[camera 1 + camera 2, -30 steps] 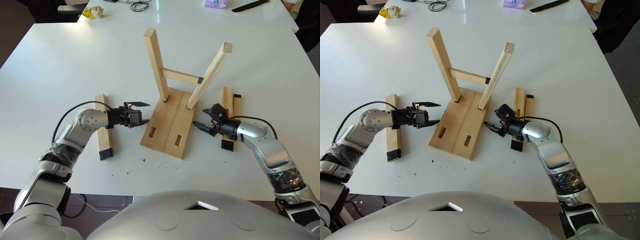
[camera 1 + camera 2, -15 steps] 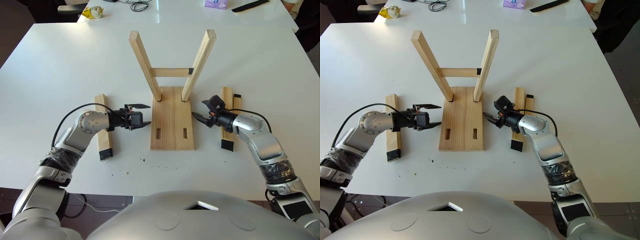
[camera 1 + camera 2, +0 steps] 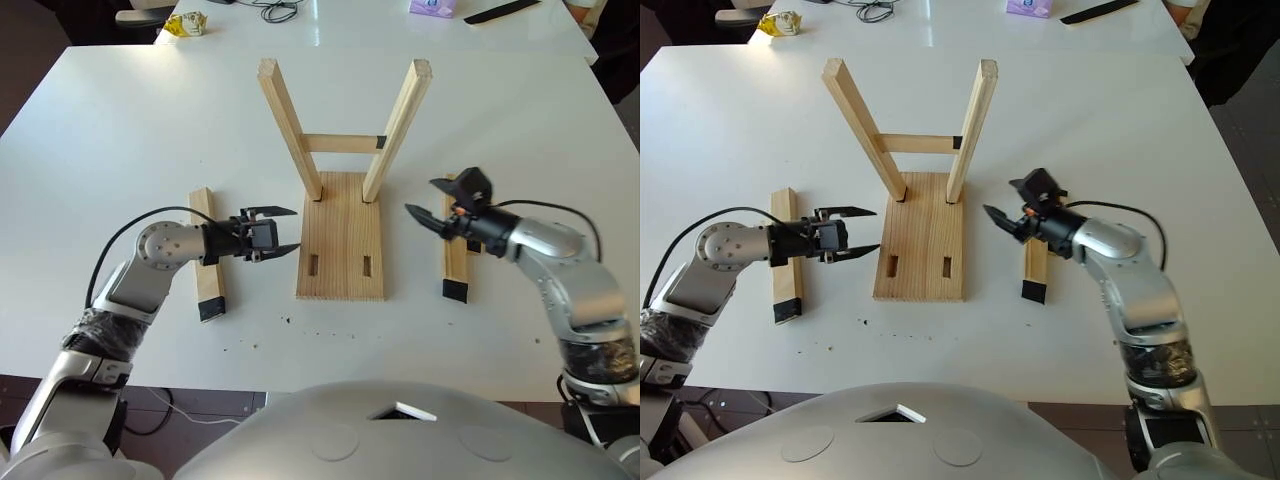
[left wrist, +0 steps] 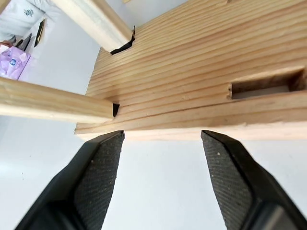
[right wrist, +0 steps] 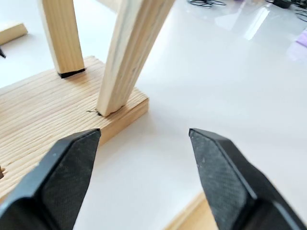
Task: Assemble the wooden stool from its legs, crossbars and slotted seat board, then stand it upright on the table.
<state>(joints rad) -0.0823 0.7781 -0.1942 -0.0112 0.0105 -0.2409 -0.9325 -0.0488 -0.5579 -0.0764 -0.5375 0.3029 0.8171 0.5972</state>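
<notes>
Beside seat board [image 3: 340, 232] edges, left end effector [image 3: 296, 229], right end effector [image 3: 420, 196]: wide, untouching.

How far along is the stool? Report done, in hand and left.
Done: two legs joined by a crossbar stand in the far slots of the seat board. In hand: nothing; the left gripper and right gripper are open, flanking the board. Left: the near slots are empty, a loose left piece and loose right piece lie on the table, and the stool is not yet upright.
</notes>
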